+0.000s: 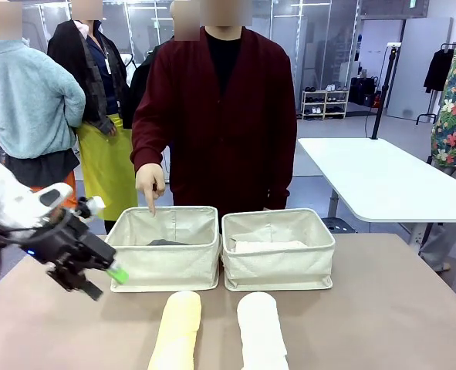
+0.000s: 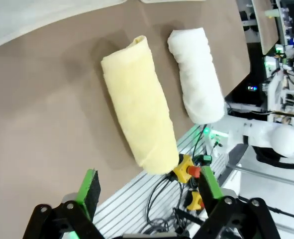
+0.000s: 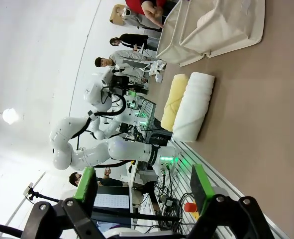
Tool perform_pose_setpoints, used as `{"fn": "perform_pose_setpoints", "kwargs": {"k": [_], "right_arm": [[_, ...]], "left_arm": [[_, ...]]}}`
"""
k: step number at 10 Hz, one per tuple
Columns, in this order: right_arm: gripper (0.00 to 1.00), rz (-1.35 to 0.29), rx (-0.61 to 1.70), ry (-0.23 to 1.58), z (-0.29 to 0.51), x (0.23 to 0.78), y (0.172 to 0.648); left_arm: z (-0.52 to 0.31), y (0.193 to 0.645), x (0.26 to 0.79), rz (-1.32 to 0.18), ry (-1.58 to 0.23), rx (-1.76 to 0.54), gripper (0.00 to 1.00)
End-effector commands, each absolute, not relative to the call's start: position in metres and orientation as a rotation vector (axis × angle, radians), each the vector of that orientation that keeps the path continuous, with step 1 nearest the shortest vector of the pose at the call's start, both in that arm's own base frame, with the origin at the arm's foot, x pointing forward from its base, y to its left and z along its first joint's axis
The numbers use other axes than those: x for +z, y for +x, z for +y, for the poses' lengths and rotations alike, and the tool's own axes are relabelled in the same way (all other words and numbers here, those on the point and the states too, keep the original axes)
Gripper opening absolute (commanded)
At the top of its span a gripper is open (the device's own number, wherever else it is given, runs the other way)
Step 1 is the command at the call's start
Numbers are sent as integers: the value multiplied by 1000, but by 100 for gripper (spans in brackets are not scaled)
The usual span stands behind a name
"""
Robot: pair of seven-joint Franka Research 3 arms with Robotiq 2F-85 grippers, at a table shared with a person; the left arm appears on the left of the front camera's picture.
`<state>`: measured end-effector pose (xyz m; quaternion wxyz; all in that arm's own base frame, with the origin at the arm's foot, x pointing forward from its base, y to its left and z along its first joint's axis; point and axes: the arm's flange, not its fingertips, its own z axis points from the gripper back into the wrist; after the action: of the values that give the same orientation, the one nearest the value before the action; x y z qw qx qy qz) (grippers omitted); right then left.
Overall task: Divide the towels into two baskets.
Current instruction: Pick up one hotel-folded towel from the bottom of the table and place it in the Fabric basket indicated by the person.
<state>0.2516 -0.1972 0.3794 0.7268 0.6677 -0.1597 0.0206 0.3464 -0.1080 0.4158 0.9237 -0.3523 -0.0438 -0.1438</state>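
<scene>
With your left gripper [image 1: 104, 282] and right gripper [image 3: 144, 185] both wide open and empty, the yellow towel [image 1: 177, 331] and white towel [image 1: 261, 333] lie on the table [image 1: 366, 308] in front of the baskets [image 1: 278, 270], and the person's hand [image 1: 150, 183] points into the left basket [image 1: 166, 270], likely your target.

Likely a robotics lab: cable bundle [image 2: 156, 195] and slotted aluminium rail [image 2: 121, 205] between the left jaws, glass partitions [image 1: 320, 38] well away from them.
</scene>
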Motion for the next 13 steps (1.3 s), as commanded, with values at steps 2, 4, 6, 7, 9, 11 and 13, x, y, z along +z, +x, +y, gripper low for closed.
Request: {"fn": "perform_pose_setpoints", "kwargs": {"k": [2, 4, 6, 7, 9, 11, 13], "right_arm": [[95, -342, 38, 1470, -197, 385, 250], [95, -342, 38, 1470, -197, 385, 250], [95, -342, 38, 1470, -197, 385, 250], [95, -342, 38, 1470, -197, 385, 250], [95, -342, 38, 1470, -197, 385, 250], [95, -342, 38, 1470, -197, 385, 250], [95, -342, 38, 1470, -197, 385, 250]], "left_arm": [[-147, 270, 323, -89, -648, -231, 100], [-162, 261, 301, -73, -635, -210, 100], [-170, 257, 290, -105, -635, -200, 100], [-173, 257, 285, -118, -644, -186, 100], [-182, 255, 278, -152, -649, -181, 100], [-186, 251, 278, -179, -647, -195, 56], [-184, 247, 286, -188, -655, -190, 0]]}}
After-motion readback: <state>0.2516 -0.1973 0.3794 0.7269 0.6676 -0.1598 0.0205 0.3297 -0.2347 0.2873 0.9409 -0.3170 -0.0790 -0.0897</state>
